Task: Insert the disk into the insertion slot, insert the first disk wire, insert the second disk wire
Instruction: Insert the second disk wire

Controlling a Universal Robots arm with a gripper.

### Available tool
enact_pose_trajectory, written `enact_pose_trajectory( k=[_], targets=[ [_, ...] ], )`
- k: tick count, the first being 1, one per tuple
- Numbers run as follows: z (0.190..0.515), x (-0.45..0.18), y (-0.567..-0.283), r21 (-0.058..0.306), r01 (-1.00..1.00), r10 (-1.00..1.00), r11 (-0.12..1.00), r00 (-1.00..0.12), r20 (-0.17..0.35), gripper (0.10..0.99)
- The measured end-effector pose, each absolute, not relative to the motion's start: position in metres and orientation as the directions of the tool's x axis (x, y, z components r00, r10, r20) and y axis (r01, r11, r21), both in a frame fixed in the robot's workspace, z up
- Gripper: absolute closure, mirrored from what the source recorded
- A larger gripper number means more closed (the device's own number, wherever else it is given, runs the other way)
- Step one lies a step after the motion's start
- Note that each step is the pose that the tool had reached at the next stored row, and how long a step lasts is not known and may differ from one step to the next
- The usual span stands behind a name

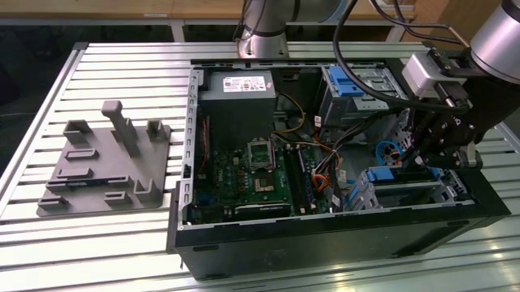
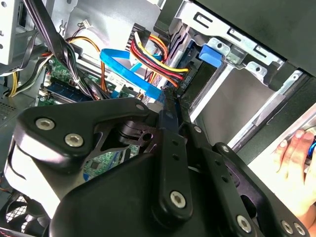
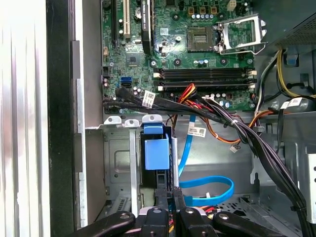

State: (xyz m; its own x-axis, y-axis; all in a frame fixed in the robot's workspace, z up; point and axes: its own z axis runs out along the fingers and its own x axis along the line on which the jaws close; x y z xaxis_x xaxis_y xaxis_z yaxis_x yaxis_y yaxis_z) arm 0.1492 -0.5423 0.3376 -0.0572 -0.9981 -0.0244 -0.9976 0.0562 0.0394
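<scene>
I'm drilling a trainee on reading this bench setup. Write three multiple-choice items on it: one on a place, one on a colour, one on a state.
1. Where does the grey fixture plate lie?
A. inside the computer case
B. on the slatted table, at the exterior view's left of the case
C. on top of the power supply

2. What colour is the flat cable that loops near the drive cage?
A. blue
B. white
C. green

3. How is the computer case?
A. shut on all sides
B. standing upright with its side on
C. lying with its side open

Answers:
1 B: the grey fixture plate rests on the slatted table beside the computer case.
2 A: the flat cable is bright blue in the first wrist view.
3 C: the motherboard lies exposed from above.
</scene>
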Motion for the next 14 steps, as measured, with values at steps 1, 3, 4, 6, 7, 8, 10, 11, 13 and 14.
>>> enact_pose_trajectory(
  k=[1, 3, 4, 6, 7, 8, 10, 11, 13, 14],
  targets=[
    [0.3372, 0.1492, -0.5422, 0.039, -0.998, -0.998, 0.056, -0.057, -0.024, 0.925],
    [0.3365, 0.1494, -0.5422, 0.040, -0.998, -0.998, 0.056, -0.057, -0.024, 0.925],
    [0.3362, 0.1494, -0.5423, 0.040, -0.998, -0.998, 0.056, -0.057, -0.024, 0.925],
    [0.3356, 0.1496, -0.5423, 0.040, -0.998, -0.998, 0.056, -0.057, -0.024, 0.925],
    [0.3353, 0.1496, -0.5423, 0.040, -0.998, -0.998, 0.056, -0.057, -0.024, 0.925],
    [0.3351, 0.1497, -0.5423, 0.041, -0.998, -0.998, 0.056, -0.057, -0.024, 0.925],
    [0.3347, 0.1498, -0.5423, 0.041, -0.998, -0.998, 0.056, -0.057, -0.024, 0.925],
    [0.3344, 0.1499, -0.5423, 0.041, -0.998, -0.998, 0.056, -0.057, -0.024, 0.925],
    [0.3340, 0.1500, -0.5424, 0.041, -0.998, -0.998, 0.056, -0.057, -0.024, 0.925],
    [0.3338, 0.1501, -0.5425, 0.042, -0.998, -0.998, 0.056, -0.057, -0.024, 0.925]
  ],
)
